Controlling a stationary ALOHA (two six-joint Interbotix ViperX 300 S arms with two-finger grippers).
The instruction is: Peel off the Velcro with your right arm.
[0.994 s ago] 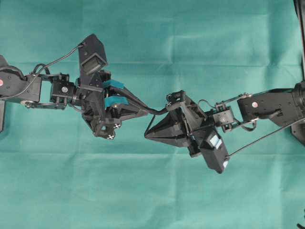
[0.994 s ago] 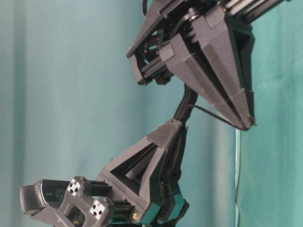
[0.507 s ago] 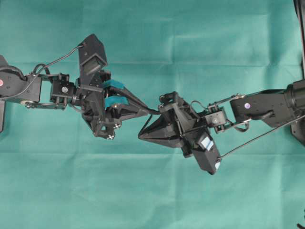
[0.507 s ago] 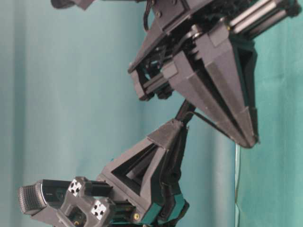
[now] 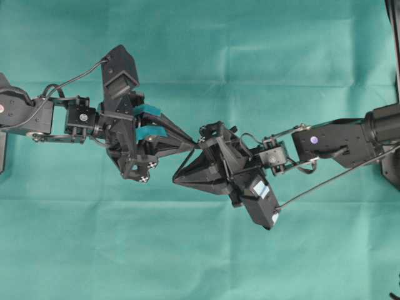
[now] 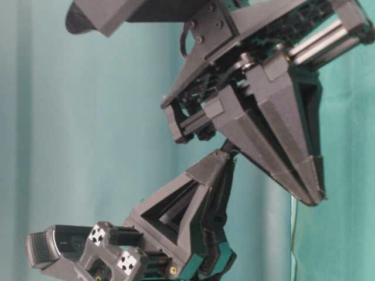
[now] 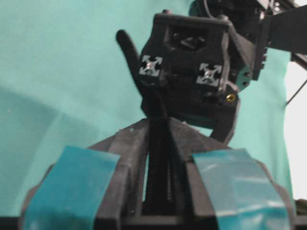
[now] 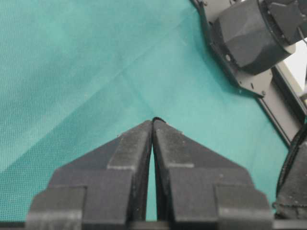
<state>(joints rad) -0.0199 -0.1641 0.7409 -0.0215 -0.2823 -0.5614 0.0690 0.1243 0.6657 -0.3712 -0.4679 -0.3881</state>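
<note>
The Velcro [image 7: 128,50] is a thin black strip. It runs up out of my left gripper [image 7: 157,122], whose teal-taped fingers [image 7: 72,187] are shut on it, and it ends in a small rounded tip. In the overhead view a thin black length of Velcro [image 5: 185,164] bends from the left gripper [image 5: 192,145] down to my right gripper [image 5: 175,180]. The right arm [image 5: 337,134] reaches in from the right, and its plain black gripper [image 8: 153,120] is shut, with a sliver of Velcro [image 8: 157,119] pinched at the tips. The table-level view shows the right gripper [image 6: 316,200] above the left gripper [image 6: 225,157].
Green cloth [image 5: 206,262] covers the whole table. The left arm [image 5: 37,115] comes in from the left edge. A black cable [image 5: 331,181] trails under the right arm. A black arm joint [image 8: 249,33] and frame [image 8: 283,115] show at the right wrist view's upper right.
The right gripper has moved left, still shut, passing below the left gripper's tips. The Velcro between them now bends back sharply. The left gripper has stayed where it was.
</note>
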